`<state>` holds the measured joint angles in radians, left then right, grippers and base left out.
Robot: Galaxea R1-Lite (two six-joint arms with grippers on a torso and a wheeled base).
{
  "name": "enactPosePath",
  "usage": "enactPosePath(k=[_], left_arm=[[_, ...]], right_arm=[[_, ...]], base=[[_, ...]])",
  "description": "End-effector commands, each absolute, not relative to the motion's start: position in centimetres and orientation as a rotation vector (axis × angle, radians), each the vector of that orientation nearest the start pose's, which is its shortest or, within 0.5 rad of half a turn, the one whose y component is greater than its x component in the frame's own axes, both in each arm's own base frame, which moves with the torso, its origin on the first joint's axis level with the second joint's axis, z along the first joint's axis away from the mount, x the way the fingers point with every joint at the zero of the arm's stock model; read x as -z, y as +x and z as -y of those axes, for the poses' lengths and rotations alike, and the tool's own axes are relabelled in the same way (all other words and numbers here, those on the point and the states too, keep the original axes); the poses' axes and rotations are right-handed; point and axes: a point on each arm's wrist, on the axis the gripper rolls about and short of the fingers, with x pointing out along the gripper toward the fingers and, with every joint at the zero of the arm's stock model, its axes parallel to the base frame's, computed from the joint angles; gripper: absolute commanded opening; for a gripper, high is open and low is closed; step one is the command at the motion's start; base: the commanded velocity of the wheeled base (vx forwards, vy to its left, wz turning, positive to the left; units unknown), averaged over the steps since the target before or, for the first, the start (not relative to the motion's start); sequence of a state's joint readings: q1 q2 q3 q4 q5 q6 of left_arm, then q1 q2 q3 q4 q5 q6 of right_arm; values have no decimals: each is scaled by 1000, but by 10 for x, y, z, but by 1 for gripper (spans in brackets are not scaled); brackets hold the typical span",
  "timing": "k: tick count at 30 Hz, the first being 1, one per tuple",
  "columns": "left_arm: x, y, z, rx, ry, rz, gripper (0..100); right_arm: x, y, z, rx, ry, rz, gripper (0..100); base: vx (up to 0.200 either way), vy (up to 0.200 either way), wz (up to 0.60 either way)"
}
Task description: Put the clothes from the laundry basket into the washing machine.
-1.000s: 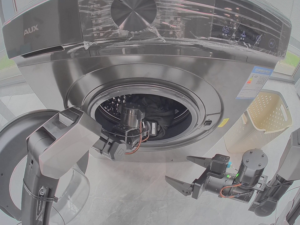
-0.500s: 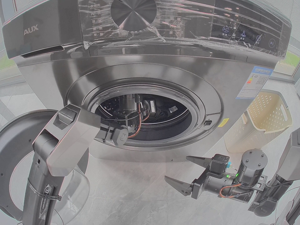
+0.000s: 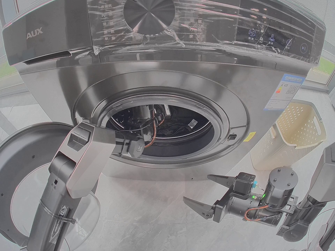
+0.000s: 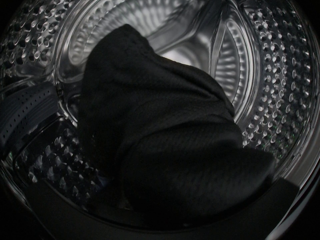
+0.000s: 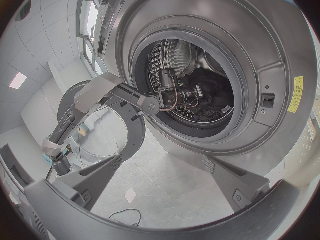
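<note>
The left wrist view looks into the washing machine's [image 3: 174,77] perforated steel drum [image 4: 273,67], where a black, finely ribbed garment [image 4: 160,134] is heaped from 6 toward 11 o'clock. The head view gives the wider scene. The left arm [image 3: 87,150] is bent at the elbow and passes through the round opening. Its hand [image 5: 195,92] lies among the dark clothes, and whether it is apart or together cannot be told. The right hand [image 3: 197,188] hovers over the grey tiled floor [image 3: 150,210] at 5 o'clock, spread wide apart. A cream, hole-punched laundry basket [image 3: 296,136] stands at 3 o'clock, and the open door [image 3: 21,164] at 8 o'clock.
</note>
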<state>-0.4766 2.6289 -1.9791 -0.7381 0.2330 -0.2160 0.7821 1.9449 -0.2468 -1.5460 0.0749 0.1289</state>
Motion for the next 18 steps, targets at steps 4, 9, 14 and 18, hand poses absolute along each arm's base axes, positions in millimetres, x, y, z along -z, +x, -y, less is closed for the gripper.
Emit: enactPosePath(k=[4, 9, 14, 18], left_arm=[[-104, 461, 244, 258, -175, -77, 100], [-108, 437, 243, 278, -100, -129, 100], [-111, 413, 249, 307, -77, -168, 100], [-107, 408, 243, 278, -43, -192, 100]], right_arm=[[-80, 186, -187, -846, 66, -203, 100], [-80, 186, -187, -846, 66, -203, 100], [-82, 188, -188, -842, 68, -193, 100], [-82, 189, -190, -841, 69, -189, 100]], base=[[0, 0, 0], [0, 0, 0], [0, 0, 0], [0, 0, 0]])
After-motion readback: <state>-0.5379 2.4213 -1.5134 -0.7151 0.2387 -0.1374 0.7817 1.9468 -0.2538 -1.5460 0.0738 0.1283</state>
